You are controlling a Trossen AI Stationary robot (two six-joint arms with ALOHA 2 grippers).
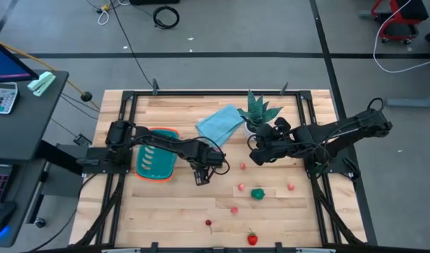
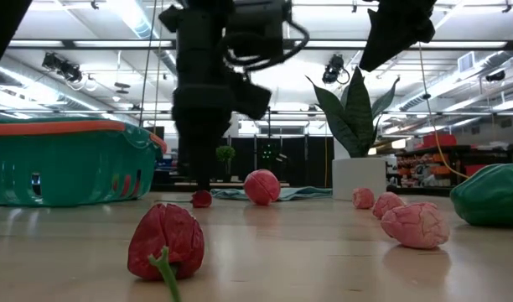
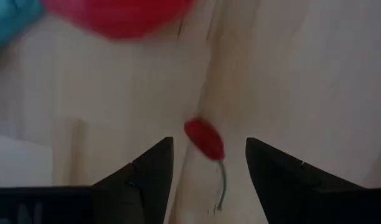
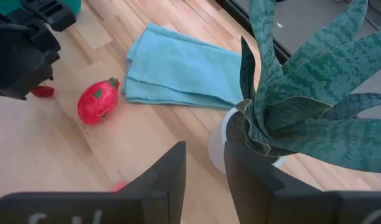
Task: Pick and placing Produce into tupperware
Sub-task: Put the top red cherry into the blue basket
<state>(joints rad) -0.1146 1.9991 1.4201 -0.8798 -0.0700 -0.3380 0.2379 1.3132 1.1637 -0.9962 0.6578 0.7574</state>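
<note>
The left gripper (image 1: 202,180) hangs over the middle of the bench (image 1: 166,218), just right of the tupperware (image 1: 156,162). Its fingers (image 3: 147,177) stand apart, and in the left wrist view a small red chilli (image 3: 205,138) with a thin green stem lies on the wood between them, not clamped. A larger red fruit (image 3: 116,15), blurred, lies just beyond it.

The tupperware sits toward the left edge of the bench, under the left arm.

The right gripper (image 1: 256,156) waits near the far edge, just beside the potted plant (image 1: 259,112). Its fingers (image 4: 169,177) stand slightly apart with nothing between them. A blue cloth (image 1: 220,124) lies left of the plant, and the right wrist view shows the red dragon fruit (image 4: 98,101) just beside the cloth's edge.

The rest of the produce is spread over the right and near parts of the bench: a small red piece (image 1: 242,166) right of the left gripper, a pink piece (image 1: 240,187) next to a green one (image 1: 258,193), another pink piece (image 1: 291,187) farther right, a pink one (image 1: 235,209) nearer the front, a cherry (image 1: 209,223), and a strawberry (image 1: 252,239) at the near edge.
</note>
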